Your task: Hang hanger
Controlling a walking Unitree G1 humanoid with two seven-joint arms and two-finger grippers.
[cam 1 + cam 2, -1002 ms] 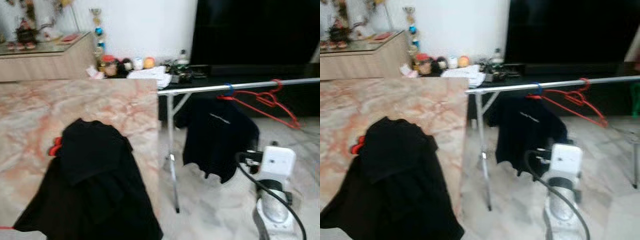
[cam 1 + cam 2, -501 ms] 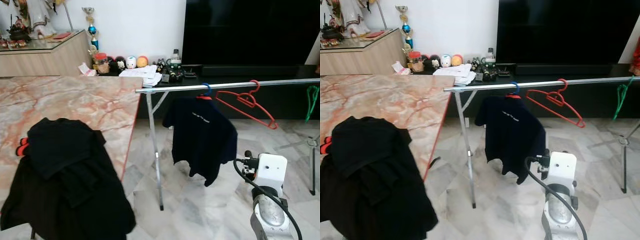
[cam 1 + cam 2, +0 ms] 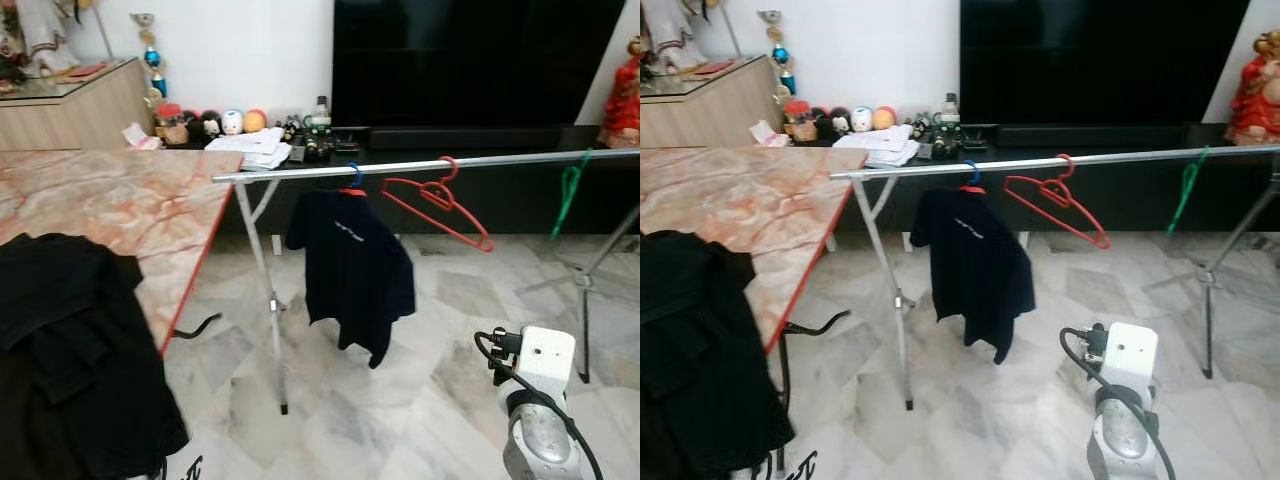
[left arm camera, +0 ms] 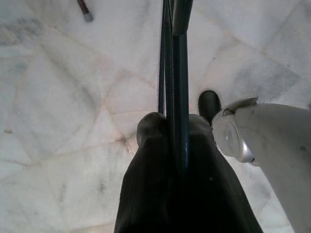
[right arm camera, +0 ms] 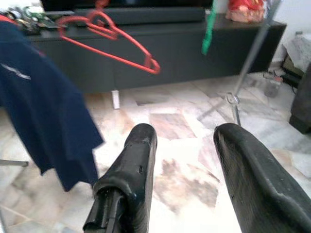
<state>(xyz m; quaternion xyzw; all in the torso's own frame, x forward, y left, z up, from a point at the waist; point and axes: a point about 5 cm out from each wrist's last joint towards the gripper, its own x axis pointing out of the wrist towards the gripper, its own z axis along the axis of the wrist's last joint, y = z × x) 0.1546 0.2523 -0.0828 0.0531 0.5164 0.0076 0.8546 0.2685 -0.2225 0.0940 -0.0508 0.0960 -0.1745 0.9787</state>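
Down low over the pale stone floor (image 4: 58, 121), pinched tight in the left gripper (image 4: 172, 121): the hanger (image 4: 181, 73), thin and dark. Squeezed between the two black fingers (image 4: 150, 131), with no gap showing, and sticking straight out past the tips. Looks like a hanger's thin bars, though too little of it in sight to be sure of the whole shape. Just beside that, a shiny silver robot part (image 4: 272, 145). Over on the other side, the right gripper (image 5: 184, 133), spread wide with nothing inside, low and pointed toward the long silver rail (image 3: 300, 171). Well apart from the rail, both of them. Up on that rail, a blue hook (image 3: 356, 178) with a dark blue shirt (image 3: 350, 270) hanging from it. Right next to the shirt, a red hanger (image 3: 440, 205) tilted and bare. Farther along, a green hanger (image 3: 568, 190). Off to the left of the rail, a pink stone table (image 3: 130, 200) with black clothes (image 3: 60, 340) heaped at its near edge and drooping over the side. Behind the rail, a low black cabinet (image 3: 480, 190) against the white wall.
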